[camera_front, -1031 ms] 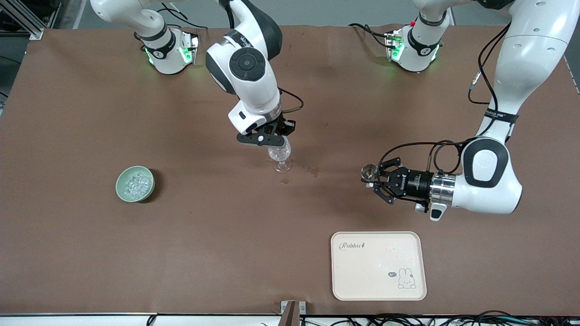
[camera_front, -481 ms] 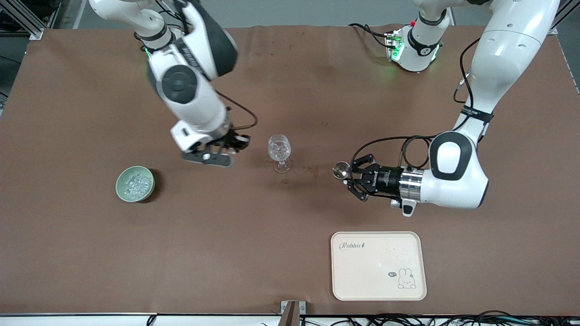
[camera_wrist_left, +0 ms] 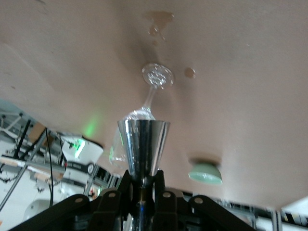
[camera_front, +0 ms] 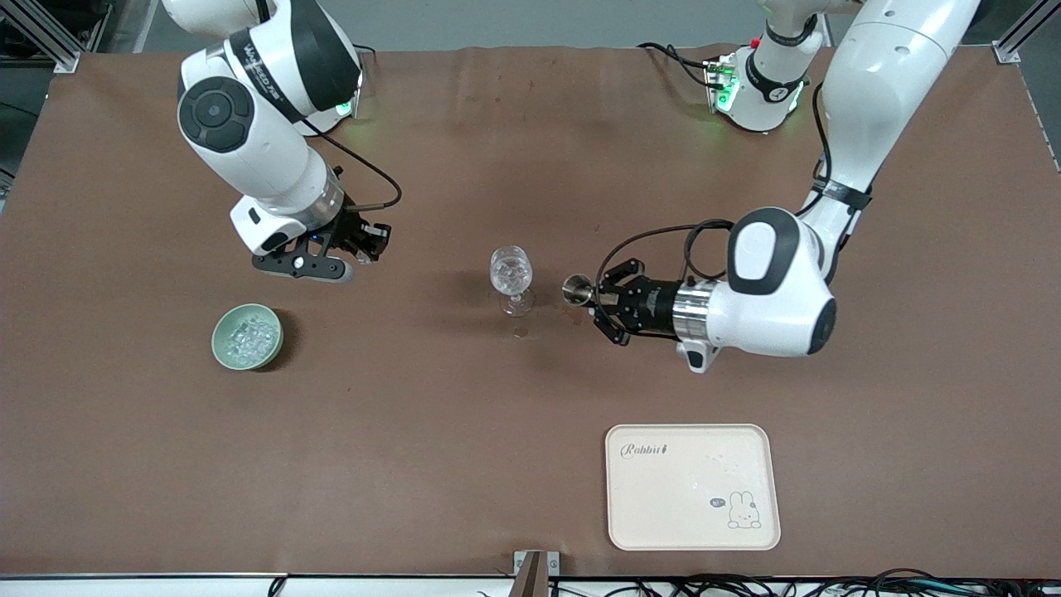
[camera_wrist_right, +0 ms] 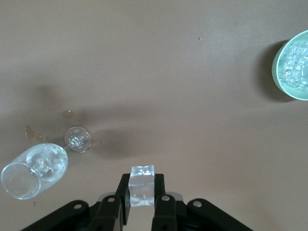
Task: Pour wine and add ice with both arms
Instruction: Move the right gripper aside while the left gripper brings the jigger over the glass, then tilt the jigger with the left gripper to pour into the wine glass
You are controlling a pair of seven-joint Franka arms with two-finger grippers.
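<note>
A clear wine glass (camera_front: 511, 278) with ice chunks in it stands mid-table. The pale green bowl (camera_front: 220, 344) holds glittering ice (camera_front: 250, 336) toward the right arm's end. My right gripper (camera_front: 311, 267) hovers over bare table between bowl and glass, nearer the bowl. In the right wrist view my right gripper (camera_wrist_right: 142, 195) is shut on a clear ice cube (camera_wrist_right: 142, 177); the glass (camera_wrist_right: 36, 168) and bowl (camera_wrist_right: 293, 65) show too. My left gripper (camera_front: 593, 297) is shut on a steel measuring cup (camera_front: 574, 290) held level beside the glass. The cup (camera_wrist_left: 143, 142) shows low in the middle of the left wrist view.
A cream tray (camera_front: 692, 485) with a rabbit drawing lies near the front edge, toward the left arm's end. Small wet stains (camera_front: 520, 332) mark the brown cloth beside the glass.
My right gripper has left the spot over the glass and swung toward the bowl's end. My left gripper has carried the steel cup sideways, close up to the glass.
</note>
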